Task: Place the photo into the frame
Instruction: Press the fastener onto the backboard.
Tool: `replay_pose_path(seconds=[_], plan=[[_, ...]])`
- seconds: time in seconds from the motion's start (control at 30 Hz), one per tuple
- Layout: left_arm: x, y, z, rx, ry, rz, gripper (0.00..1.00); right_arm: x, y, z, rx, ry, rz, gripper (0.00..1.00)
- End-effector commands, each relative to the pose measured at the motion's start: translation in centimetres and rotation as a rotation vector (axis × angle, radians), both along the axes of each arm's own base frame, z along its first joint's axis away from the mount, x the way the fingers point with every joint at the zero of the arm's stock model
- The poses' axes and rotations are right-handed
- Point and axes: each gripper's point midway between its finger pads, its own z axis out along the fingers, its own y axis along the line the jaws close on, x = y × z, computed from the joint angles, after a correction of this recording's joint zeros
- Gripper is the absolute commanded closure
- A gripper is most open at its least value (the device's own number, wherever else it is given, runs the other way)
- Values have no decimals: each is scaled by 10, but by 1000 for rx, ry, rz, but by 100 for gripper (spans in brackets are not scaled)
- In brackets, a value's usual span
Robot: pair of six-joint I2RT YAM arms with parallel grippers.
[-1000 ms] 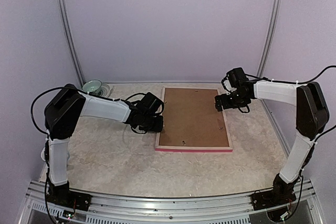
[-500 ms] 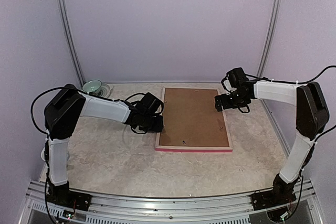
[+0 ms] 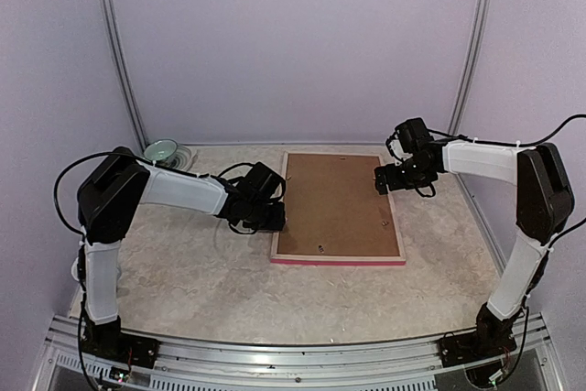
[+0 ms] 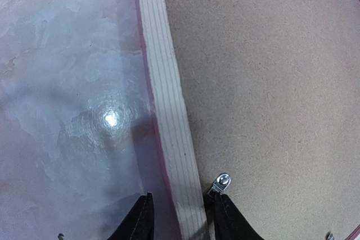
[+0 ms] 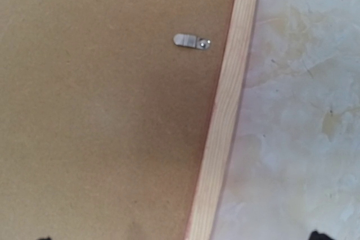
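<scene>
Clip work at the frame's [image 3: 337, 260] left rail
Left gripper [image 4: 183, 218] straddles that rail beside a clip [image 4: 223, 181], jaws apart. Right gripper [image 3: 386, 182] gapes above the right rail. Photo hidden, probably under the backing board [image 3: 334, 203]. Nudge the clip gently.

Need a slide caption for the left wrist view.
Left claw straddling the frame at its pale wood rail, next to a metal clip on the brown backing board.

Plain lilac walls [image 3: 293, 43] rise behind and beside the marbled beige table [image 3: 183, 272], with metal posts [image 3: 117, 52] at its back corners. An aluminium rail [image 3: 293, 352] runs along its near edge; a bright glare spot [image 4: 111, 118] lies on its top.
</scene>
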Motion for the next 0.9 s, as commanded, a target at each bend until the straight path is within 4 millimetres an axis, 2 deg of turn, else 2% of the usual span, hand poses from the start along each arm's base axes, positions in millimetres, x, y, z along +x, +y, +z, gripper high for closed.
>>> replay_pose_path(seconds=[0.0,0.1,0.47,0.6,0.63,0.77,0.87], plan=[[-2,0,-13,27,15,5,66,1,3,6,4,-7,7,1],[-1,3,-12,34,8,11,72,0,3,5,3,-4,7,1],[1,3,-9,21,0,26,77,-2,5,0,6,11,18,1],[3,-3,2,-32,-22,32,78,-3,5,-2,7,15,17,1],[3,-5,7,-49,-34,33,76,-2,5,-1,7,14,18,1],[7,-8,42,-127,-116,37,58,-2,5,-1,7,14,18,1],[9,-5,60,-148,-163,42,53,-2,5,-1,7,15,19,1]])
